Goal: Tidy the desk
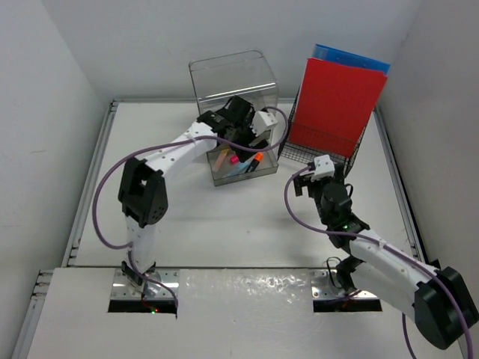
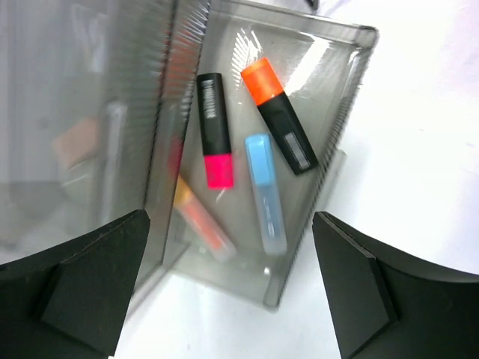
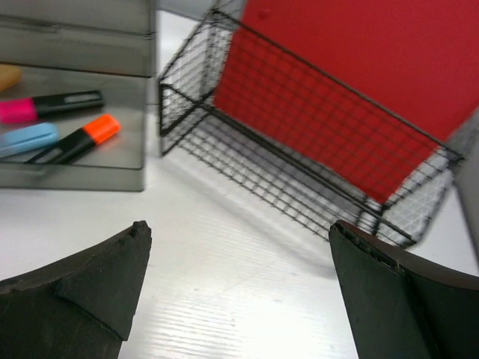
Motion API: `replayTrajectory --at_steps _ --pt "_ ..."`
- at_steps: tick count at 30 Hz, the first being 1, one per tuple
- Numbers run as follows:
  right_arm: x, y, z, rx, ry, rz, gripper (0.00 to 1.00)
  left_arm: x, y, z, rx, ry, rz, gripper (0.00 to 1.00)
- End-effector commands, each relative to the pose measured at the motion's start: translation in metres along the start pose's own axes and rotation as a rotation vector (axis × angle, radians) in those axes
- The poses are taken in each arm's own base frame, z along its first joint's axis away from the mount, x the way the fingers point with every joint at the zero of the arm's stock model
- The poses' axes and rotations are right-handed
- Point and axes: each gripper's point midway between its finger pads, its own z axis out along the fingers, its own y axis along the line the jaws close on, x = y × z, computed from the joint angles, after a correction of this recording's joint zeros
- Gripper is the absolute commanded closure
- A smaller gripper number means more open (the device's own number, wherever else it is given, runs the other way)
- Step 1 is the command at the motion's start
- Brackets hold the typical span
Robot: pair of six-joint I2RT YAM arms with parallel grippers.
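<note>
The desk (image 1: 224,224), filling the top view's middle, is judged nearly tidied: highlighters (image 2: 214,112) are laid in the unshut drawer (image 2: 356,82) at upper centre, the red folder (image 3: 359,82) is stood in the wire rack (image 3: 299,179), and left gripper (image 2: 228,224) and right gripper (image 3: 239,228) are held spread, empty.

Markers (image 2: 215,127) in drawer (image 2: 299,60), left of rack (image 3: 277,176)

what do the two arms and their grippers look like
Both arms match: the left arm and right arm have white links with bulky black joint housings, and a purple cable loops loosely along each. A small white block sits at each wrist. The left gripper and right gripper have broad matte black wedge-shaped fingers. No markings are legible.
</note>
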Motion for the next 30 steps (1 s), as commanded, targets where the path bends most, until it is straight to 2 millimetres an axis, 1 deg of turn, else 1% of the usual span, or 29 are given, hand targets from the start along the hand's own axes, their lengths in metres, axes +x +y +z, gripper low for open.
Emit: replayTrajectory --at_steps 1,2,3,4,5,6,8,9,10,11,12,13,14,15,16,17,18,19,20,21,22,23,24,25,26,27,28,29,30 --pt "-0.029 0.022 0.007 -0.115 -0.072 0.048 0.01 -0.029 -0.002 -0.069 0.021 -0.114 -0.018 0.11" --pt "-0.024 0.03 0.009 -0.142 -0.056 0.075 0.03 -0.036 -0.008 -0.083 0.055 -0.148 -0.012 0.11" --pt "-0.024 0.036 0.01 -0.169 -0.056 0.085 0.1 -0.039 -0.011 -0.095 0.074 -0.154 -0.013 0.11" --pt "-0.026 0.044 0.012 -0.208 -0.065 0.1 0.22 -0.043 -0.014 -0.103 0.091 -0.168 -0.014 0.11" --pt "-0.016 0.053 0.015 -0.228 -0.03 0.126 0.55 -0.054 -0.015 -0.117 0.102 -0.208 -0.011 0.11" --pt "-0.017 0.056 0.019 -0.236 -0.031 0.147 0.73 -0.057 -0.015 -0.125 0.101 -0.218 -0.028 0.11" --pt "-0.012 0.069 0.023 -0.274 -0.011 0.212 1.0 -0.068 0.0 -0.145 0.041 -0.266 -0.049 0.11" --pt "-0.004 0.078 0.029 -0.293 0.006 0.229 1.0 -0.075 0.01 -0.152 0.009 -0.295 -0.074 0.11" --pt "-0.001 0.09 0.03 -0.338 0.021 0.265 1.0 -0.077 0.023 -0.159 -0.042 -0.309 -0.096 0.11" --pt "-0.001 0.096 0.034 -0.355 0.025 0.283 1.0 -0.081 0.044 -0.17 -0.093 -0.339 -0.124 0.11" --pt "0.012 0.104 0.04 -0.366 0.062 0.298 1.0 -0.083 0.058 -0.172 -0.121 -0.353 -0.15 0.1" --pt "0.015 0.109 0.042 -0.371 0.076 0.339 1.0 -0.081 0.074 -0.177 -0.159 -0.36 -0.179 0.09" --pt "0.019 0.113 0.045 -0.377 0.084 0.354 1.0 -0.078 0.103 -0.191 -0.22 -0.388 -0.221 0.07" --pt "0.026 0.117 0.05 -0.373 0.093 0.368 1.0 -0.078 0.12 -0.195 -0.255 -0.405 -0.251 0.05" --pt "0.029 0.121 0.052 -0.373 0.097 0.39 1.0 -0.072 0.141 -0.195 -0.32 -0.396 -0.272 0.04" --pt "0.027 0.125 0.057 -0.375 0.092 0.395 1.0 -0.061 0.162 -0.196 -0.383 -0.378 -0.3 0.04" --pt "0.038 0.131 0.062 -0.378 0.122 0.389 1.0 -0.059 0.176 -0.194 -0.435 -0.378 -0.299 0.04" --pt "0.041 0.136 0.065 -0.383 0.133 0.387 1.0 -0.05 0.187 -0.185 -0.48 -0.342 -0.311 0.04" --pt "0.036 0.143 0.071 -0.389 0.126 0.389 1.0 -0.047 0.195 -0.18 -0.499 -0.338 -0.312 0.04" --pt "0.048 0.149 0.075 -0.387 0.152 0.39 1.0 -0.044 0.198 -0.17 -0.502 -0.321 -0.31 0.04" --pt "0.049 0.152 0.078 -0.384 0.149 0.397 1.0 -0.044 0.2 -0.166 -0.502 -0.319 -0.309 0.04" --pt "0.042 0.153 0.084 -0.379 0.11 0.415 1.0 -0.047 0.203 -0.164 -0.512 -0.332 -0.309 0.04" --pt "0.053 0.157 0.087 -0.37 0.128 0.428 1.0 -0.046 0.206 -0.157 -0.515 -0.327 -0.314 0.04" --pt "0.054 0.158 0.09 -0.366 0.119 0.439 1.0 -0.047 0.208 -0.156 -0.52 -0.335 -0.316 0.04" --pt "0.045 0.161 0.096 -0.369 0.083 0.455 1.0 -0.049 0.21 -0.154 -0.525 -0.341 -0.314 0.04" --pt "0.045 0.163 0.099 -0.366 0.078 0.46 1.0 -0.047 0.214 -0.147 -0.53 -0.328 -0.317 0.04" --pt "0.053 0.166 0.104 -0.361 0.088 0.452 1.0 -0.046 0.214 -0.143 -0.53 -0.323 -0.318 0.04" --pt "0.045 0.169 0.11 -0.352 0.06 0.457 1.0 -0.043 0.214 -0.136 -0.525 -0.308 -0.314 0.04" --pt "0.045 0.171 0.115 -0.349 0.056 0.458 1.0 -0.041 0.213 -0.132 -0.515 -0.299 -0.312 0.04"
